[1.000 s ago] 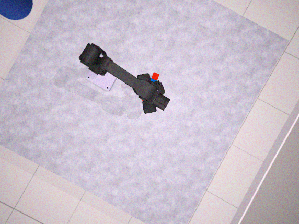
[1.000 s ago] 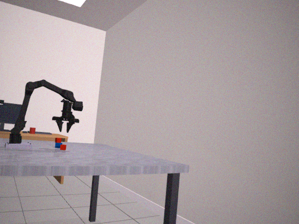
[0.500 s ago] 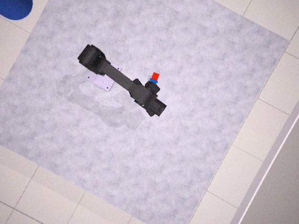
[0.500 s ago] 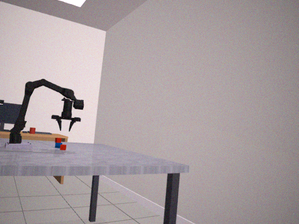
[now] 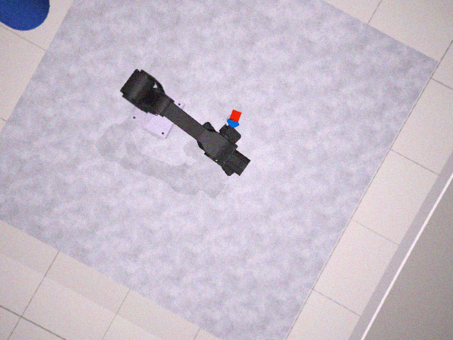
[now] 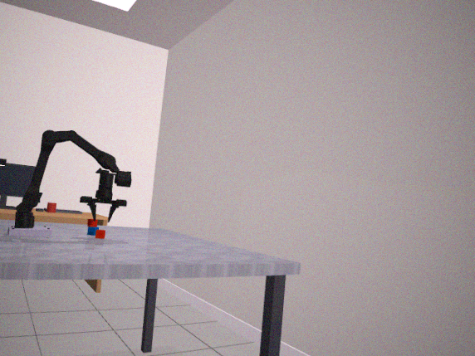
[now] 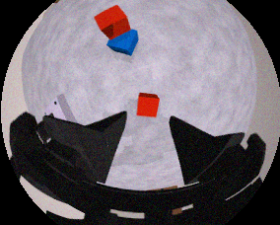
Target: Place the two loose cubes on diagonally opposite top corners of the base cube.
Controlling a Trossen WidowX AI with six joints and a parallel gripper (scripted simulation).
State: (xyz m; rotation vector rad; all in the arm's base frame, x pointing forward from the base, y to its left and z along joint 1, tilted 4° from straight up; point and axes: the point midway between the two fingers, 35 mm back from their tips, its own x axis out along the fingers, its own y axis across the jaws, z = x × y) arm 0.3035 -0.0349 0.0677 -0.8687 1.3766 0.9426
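Note:
The blue base cube stands on the table. One red cube rests on it, offset towards one corner, and looks level. The other red cube lies on the table, apart from the base cube; the arm hides it in the top view. My gripper is open, pointing down above this loose cube, with nothing between its fingers. In the wrist view the loose cube appears between and just beyond the fingertips. The fingers are hidden in the top view.
The pale base plate of the arm is on the table. The two-cube stack stands close to the loose cube, to one side of the fingers. A red object is on a separate desk behind.

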